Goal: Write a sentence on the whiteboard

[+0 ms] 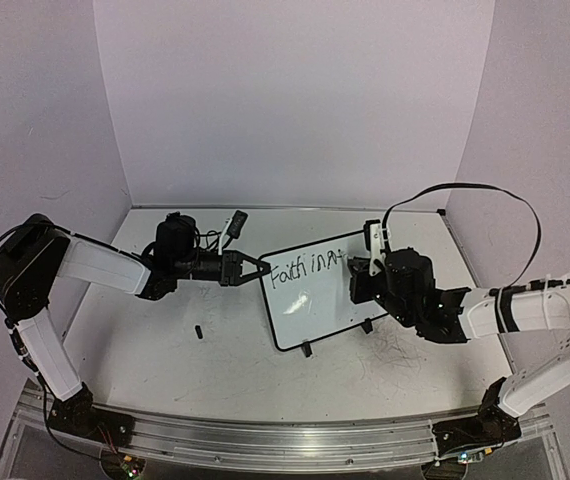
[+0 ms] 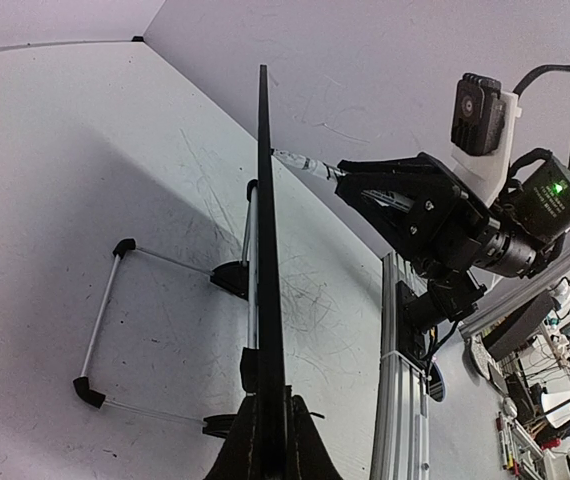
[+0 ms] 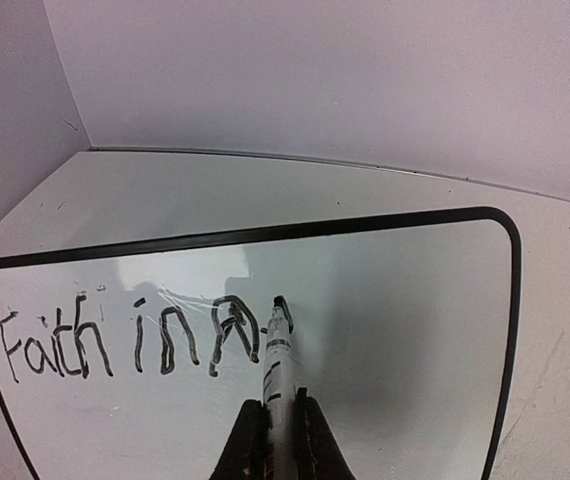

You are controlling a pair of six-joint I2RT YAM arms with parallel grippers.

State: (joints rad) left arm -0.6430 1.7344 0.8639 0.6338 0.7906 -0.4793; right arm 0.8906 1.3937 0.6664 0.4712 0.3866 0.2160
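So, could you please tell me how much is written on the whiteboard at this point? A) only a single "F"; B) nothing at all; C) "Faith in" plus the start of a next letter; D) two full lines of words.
C: the writing on the whiteboard reads "Faith in" followed by one unfinished letter, all on one line, with the marker tip at that letter.
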